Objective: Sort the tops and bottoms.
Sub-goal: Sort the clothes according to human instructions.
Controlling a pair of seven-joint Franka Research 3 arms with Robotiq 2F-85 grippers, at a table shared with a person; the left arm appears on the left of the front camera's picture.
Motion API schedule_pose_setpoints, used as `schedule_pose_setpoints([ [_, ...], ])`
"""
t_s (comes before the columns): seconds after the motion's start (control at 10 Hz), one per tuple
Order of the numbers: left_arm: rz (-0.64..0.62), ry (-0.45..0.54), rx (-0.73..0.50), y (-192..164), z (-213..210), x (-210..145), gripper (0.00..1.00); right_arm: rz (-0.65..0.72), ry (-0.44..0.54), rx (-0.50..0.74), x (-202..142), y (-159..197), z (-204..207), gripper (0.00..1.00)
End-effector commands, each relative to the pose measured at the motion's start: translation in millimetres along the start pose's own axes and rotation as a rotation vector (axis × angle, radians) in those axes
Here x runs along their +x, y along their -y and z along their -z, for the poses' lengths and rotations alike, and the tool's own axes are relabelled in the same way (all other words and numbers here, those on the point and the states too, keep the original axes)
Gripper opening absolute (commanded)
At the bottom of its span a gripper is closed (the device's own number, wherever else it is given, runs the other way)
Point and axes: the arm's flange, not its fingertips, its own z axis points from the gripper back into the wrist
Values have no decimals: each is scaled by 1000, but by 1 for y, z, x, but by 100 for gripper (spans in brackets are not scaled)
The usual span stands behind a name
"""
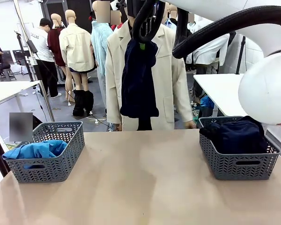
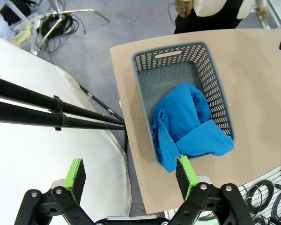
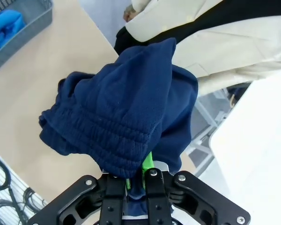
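Navy trousers (image 1: 139, 79) hung pinched in the right gripper (image 3: 140, 174) above the desk's (image 1: 145, 183) far edge; other dark bottoms (image 1: 236, 133) filled the right-edge basket (image 1: 238, 164), the cobalt top (image 2: 187, 123) the left basket (image 2: 145, 96). Left gripper (image 2: 131, 176) gaped, holding nothing.

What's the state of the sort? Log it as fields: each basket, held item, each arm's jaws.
left basket: bright blue top inside, partly over the rim
right basket: dark garments piled in
held item: navy bottoms hanging above the table
right gripper: jaws shut on the navy bottoms
left gripper: jaws open, empty, off to the side of the left basket
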Motion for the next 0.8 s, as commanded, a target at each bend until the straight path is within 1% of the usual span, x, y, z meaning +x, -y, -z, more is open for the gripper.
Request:
schedule_pose_setpoints([
  [0.0, -12, -8, -6, 0, -2, 2, 100, 2, 20, -15, -1, 2, -6, 0],
  [0.7, -12, -8, -6, 0, -2, 2, 100, 2, 20, -15, -1, 2, -6, 0],
])
